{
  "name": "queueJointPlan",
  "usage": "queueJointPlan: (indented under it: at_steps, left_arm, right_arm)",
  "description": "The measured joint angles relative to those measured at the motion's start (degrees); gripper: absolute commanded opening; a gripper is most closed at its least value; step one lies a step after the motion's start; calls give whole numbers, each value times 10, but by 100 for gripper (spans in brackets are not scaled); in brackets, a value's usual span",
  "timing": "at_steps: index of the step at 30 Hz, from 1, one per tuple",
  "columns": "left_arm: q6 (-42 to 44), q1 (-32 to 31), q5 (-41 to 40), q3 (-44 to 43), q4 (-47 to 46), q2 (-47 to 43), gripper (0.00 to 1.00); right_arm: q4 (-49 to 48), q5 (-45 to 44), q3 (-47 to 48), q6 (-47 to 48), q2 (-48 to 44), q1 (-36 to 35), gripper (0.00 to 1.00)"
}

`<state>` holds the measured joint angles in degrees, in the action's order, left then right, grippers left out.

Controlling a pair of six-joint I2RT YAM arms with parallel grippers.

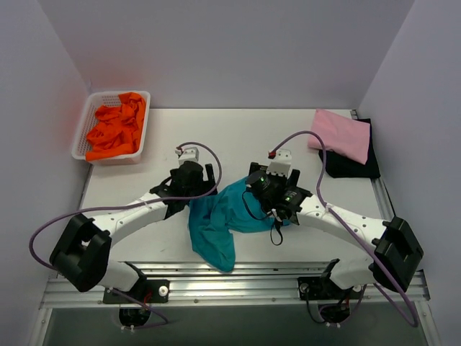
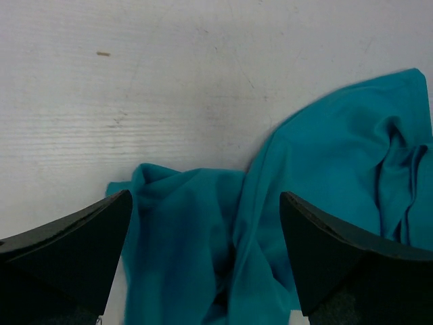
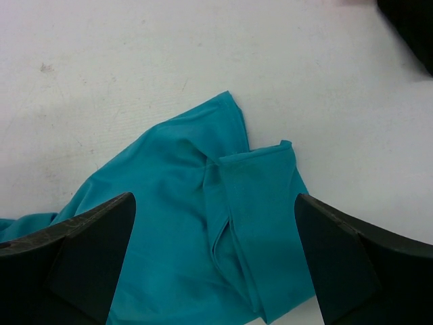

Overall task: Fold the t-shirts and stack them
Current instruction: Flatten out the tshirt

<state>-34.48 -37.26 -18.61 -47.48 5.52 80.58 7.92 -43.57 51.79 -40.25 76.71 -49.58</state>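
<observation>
Left fingers (image 2: 67, 250) and right fingers (image 3: 74, 250) both stood wide open, gripping nothing. Closing there would likely pinch several bunched layers of the teal shirt (image 1: 216, 223) and drag it into a worse heap. Its near end, at the front edge of the tabletop (image 1: 238, 137), might slide off. It lay crumpled, with cloth running between each pair; contact could not be told.

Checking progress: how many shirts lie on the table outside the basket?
3: crumpled teal cloth shirt near centre; folded pink cloth shirt far right, atop black cloth shirt.
</observation>
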Motion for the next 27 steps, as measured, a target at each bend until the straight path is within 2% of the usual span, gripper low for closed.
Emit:
queueJointPlan:
  at_steps: [5, 8, 10, 16, 23, 27]
  left_arm:
    - [-29, -69, -4, -19, 33, 18, 91]
    - [-42, -100, -2, -26, 38, 41, 79]
    - [-48, -103, -3, -31, 40, 70, 75]
    - [-58, -73, -3, -60, 31, 174, 70]
    - [-53, 10, 29, -163, -27, 278, 69]
    - [-47, 36, 44, -233, -31, 331, 68]
  right_arm:
    - [-7, 20, -19, -11, 1, -5, 100]
    - [-7, 24, -24, -17, 7, -7, 100]
    - [-7, 25, -24, -18, 12, -7, 100]
    - [-1, 24, -24, -19, 12, -7, 100]
    - [5, 20, -32, -19, -13, -6, 100]
    - [5, 17, -32, -19, -23, -2, 100]
